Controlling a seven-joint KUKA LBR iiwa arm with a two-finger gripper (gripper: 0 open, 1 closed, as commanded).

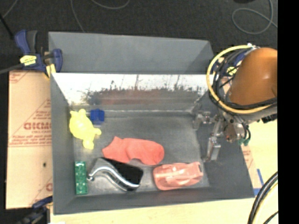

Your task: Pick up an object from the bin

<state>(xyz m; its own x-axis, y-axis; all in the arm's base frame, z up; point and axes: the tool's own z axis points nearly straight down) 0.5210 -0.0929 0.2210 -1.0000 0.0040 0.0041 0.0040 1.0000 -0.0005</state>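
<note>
My gripper (208, 133) hangs at the right side of the bin, close to the right wall, open with nothing between its fingers. Nearest to it, just below and to the left, a pink see-through packet (177, 175) lies by the front wall. A salmon-red soft cloth thing (133, 150) lies flat in the middle of the floor, well to the left of the gripper. The gripper touches neither of them.
A black and silver handle-shaped tool (117, 174) lies at the front, with a green strip (80, 177) in the front left corner. A yellow toy figure (83, 126) and a small blue block (97, 116) sit at the left. Bare floor stretches along the back wall.
</note>
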